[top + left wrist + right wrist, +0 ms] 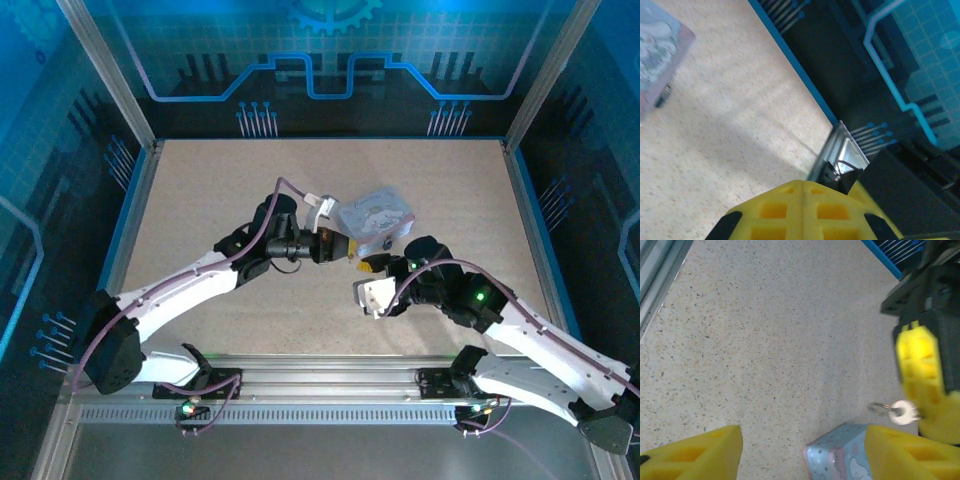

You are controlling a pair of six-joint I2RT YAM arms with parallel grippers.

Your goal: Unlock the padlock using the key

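Left claw is clenched on the key. At the lower right of the right wrist view, the key's round head and ring poke out beside the claw's yellow finger, just above the tin. Right claw is released, its jaws wide with nothing between them, over the worktop and the tin's corner. The padlock is probably the small dark thing at the tin's edge, upper left of the left wrist view. It is too small and blurred to be sure.

The grip seems to sit on the blade, with the head sticking out. If so, the blade may not be free to enter the keyhole, and a regrasp or handover could drop so small a key. The padlock looks loose, so pushing the key at it without the right claw steadying it would likely just shove it along.

The key's blade, the keyhole and the shackle's state are hidden. From above, the claws crowd together beside the tin, and the small parts are too tiny to tell.
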